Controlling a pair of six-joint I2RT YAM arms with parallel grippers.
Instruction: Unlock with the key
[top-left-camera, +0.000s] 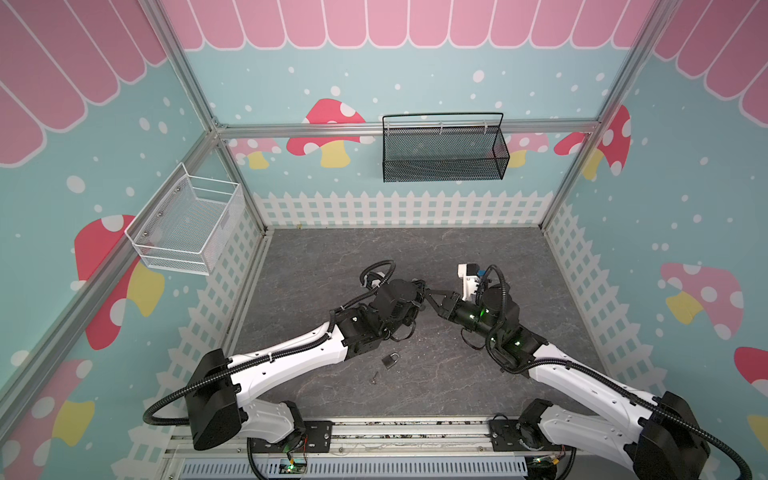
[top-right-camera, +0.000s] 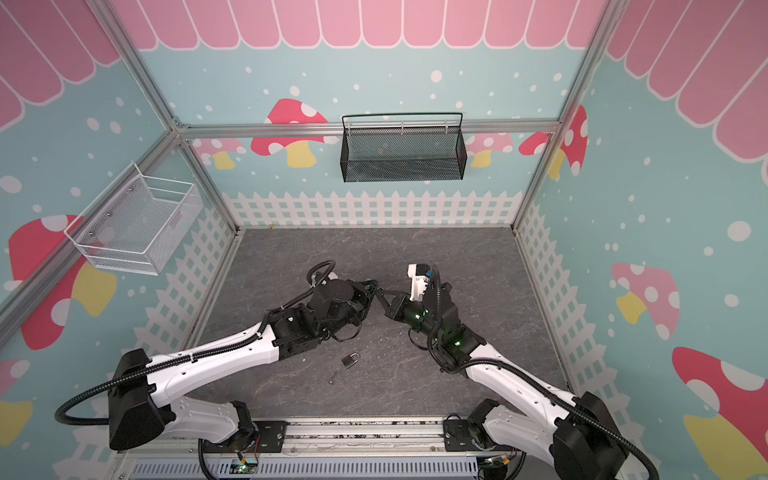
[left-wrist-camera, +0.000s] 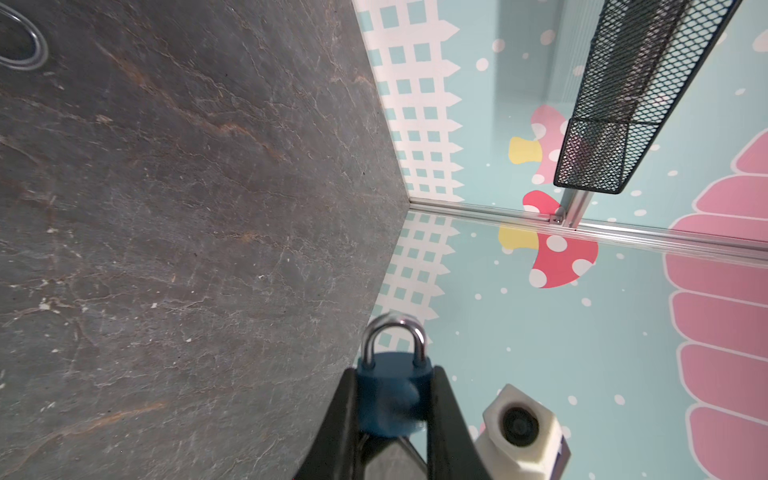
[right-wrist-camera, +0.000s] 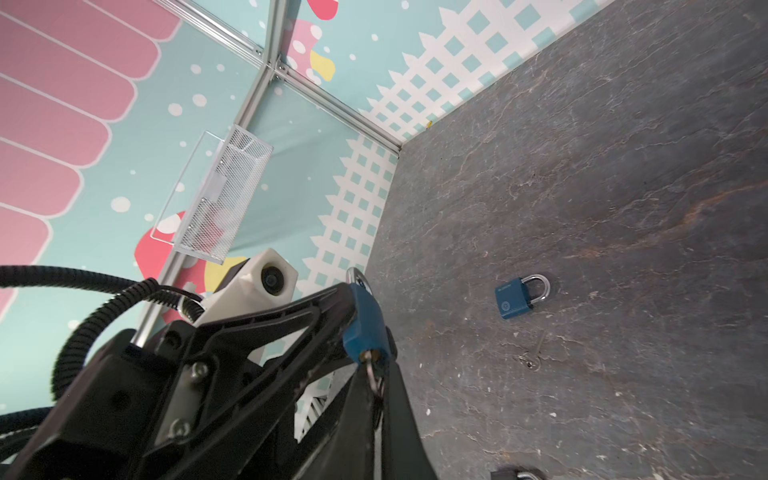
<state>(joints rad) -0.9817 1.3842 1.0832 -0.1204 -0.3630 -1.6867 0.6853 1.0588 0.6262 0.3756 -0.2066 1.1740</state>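
Observation:
A blue padlock (left-wrist-camera: 392, 399) with a silver shackle sits between the fingers of my left gripper (left-wrist-camera: 392, 374), which is shut on its body, held above the table. From the right wrist view the same padlock (right-wrist-camera: 363, 324) shows its keyhole end. A small metal key (right-wrist-camera: 372, 372) sticks into that keyhole. My right gripper (right-wrist-camera: 378, 374) is shut on the key's head. In both top views the left gripper (top-left-camera: 422, 289) and the right gripper (top-left-camera: 432, 293) meet tip to tip over the middle of the table, and the lock is hidden between them.
A second blue padlock (top-left-camera: 390, 360) lies on the grey table near the left forearm, with a loose key (top-left-camera: 375, 377) beside it. A black mesh basket (top-left-camera: 444, 149) hangs on the back wall. A white wire basket (top-left-camera: 187, 224) hangs on the left wall.

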